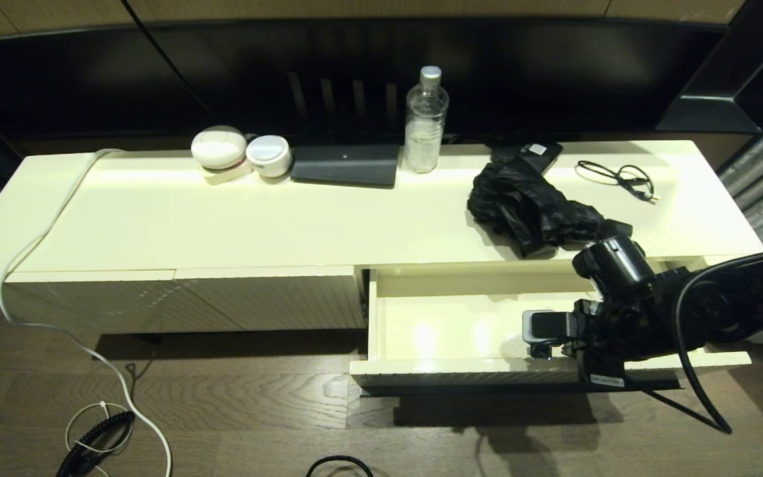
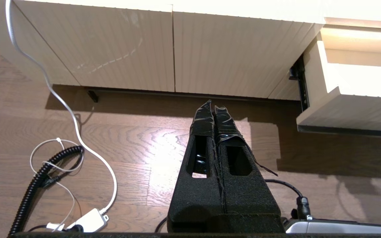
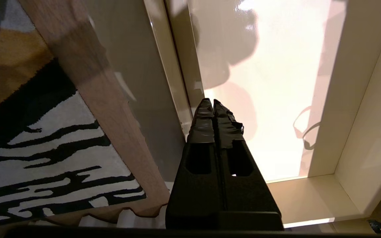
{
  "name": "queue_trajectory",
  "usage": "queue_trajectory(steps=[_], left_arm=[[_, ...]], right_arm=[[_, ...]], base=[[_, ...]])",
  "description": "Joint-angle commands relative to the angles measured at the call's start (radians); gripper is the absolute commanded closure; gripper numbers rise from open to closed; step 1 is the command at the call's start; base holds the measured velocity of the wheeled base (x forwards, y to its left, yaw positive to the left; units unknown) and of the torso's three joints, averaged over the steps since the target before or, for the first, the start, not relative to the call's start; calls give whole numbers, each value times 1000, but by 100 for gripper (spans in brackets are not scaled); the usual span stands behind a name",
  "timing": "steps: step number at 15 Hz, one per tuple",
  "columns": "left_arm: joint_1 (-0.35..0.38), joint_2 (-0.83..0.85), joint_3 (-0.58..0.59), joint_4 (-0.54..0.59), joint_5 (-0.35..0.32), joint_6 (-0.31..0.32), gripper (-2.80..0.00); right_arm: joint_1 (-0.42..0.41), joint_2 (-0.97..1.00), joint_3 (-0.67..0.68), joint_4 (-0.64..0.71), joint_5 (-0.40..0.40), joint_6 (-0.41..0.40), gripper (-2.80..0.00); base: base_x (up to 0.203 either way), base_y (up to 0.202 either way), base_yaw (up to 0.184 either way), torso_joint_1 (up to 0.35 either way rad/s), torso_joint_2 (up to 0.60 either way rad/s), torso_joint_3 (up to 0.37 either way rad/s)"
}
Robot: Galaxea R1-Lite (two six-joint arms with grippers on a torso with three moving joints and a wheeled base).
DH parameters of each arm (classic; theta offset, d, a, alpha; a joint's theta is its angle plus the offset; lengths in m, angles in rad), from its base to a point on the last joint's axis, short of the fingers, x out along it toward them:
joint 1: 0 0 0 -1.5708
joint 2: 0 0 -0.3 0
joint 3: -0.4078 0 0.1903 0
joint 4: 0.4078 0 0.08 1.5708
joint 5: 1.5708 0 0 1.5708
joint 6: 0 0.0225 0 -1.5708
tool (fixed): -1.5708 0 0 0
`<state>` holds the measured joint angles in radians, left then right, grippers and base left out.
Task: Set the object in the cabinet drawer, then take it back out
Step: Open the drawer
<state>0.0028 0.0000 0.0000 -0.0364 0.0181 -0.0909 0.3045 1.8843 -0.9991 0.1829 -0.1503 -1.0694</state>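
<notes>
Cream cabinet top (image 1: 222, 218): umbrella (image 1: 534, 209) resting. Right gripper (image 3: 213, 102) over open drawer (image 1: 434, 324), jaws together, empty. Left gripper (image 2: 212, 105) likewise.

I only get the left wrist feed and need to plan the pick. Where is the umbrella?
Observer: The umbrella lies on the cabinet top, just behind the open drawer, not in it.
Operator: Where is the right gripper?
Observer: The right gripper is over the drawer's right end, pointing down into it.
Operator: Is it holding anything?
Observer: No, its jaws are shut and hold nothing.
</notes>
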Motion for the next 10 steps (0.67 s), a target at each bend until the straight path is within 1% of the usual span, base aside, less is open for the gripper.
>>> queue_trajectory(steps=[1, 6, 9, 10], left_arm=[[0, -2, 0, 0, 0, -1, 0], [0, -2, 0, 0, 0, -1, 0], [0, -1, 0, 0, 0, -1, 0], [0, -2, 0, 0, 0, -1, 0]], right_arm=[[1, -3, 51, -12, 3, -7, 0], [8, -17, 124, -79, 3, -9, 0], [13, -30, 145, -97, 3, -9, 0], [14, -51, 151, -122, 3, -9, 0]], base=[[0, 0, 0, 0, 0, 0], [0, 0, 0, 0, 0, 0], [0, 0, 0, 0, 0, 0], [0, 0, 0, 0, 0, 0]])
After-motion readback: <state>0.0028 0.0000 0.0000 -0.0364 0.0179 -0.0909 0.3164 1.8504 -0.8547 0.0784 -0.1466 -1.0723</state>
